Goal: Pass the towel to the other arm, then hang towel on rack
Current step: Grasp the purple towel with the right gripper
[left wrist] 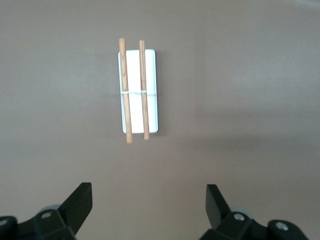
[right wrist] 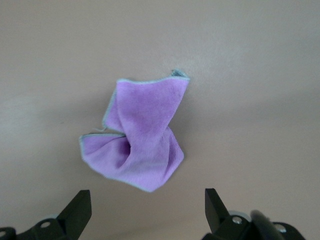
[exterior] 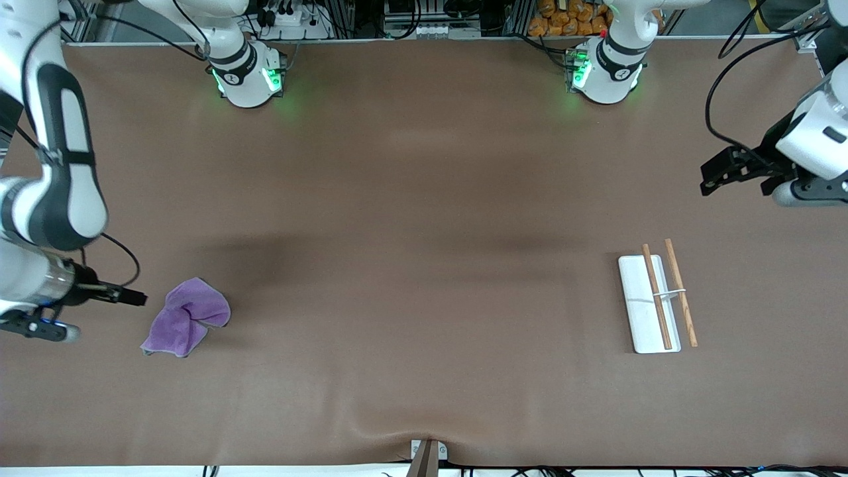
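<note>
The lilac towel (exterior: 187, 317) lies crumpled on the brown table toward the right arm's end; it also shows in the right wrist view (right wrist: 137, 137). My right gripper (exterior: 33, 328) hangs open beside the towel, at the table's end. In its wrist view the right gripper (right wrist: 147, 197) holds nothing, and the towel's corner lies just ahead of its fingers. The rack (exterior: 639, 298), a white base with two wooden rods, lies toward the left arm's end. My left gripper (exterior: 811, 192) moves open and empty, raised over the table's end, and the rack (left wrist: 134, 75) lies well ahead of the left gripper (left wrist: 149, 192).
The two arm bases (exterior: 248, 76) (exterior: 606, 69) stand along the table's edge farthest from the front camera. A small clamp (exterior: 427, 454) sits at the table's nearest edge, where the brown mat wrinkles slightly.
</note>
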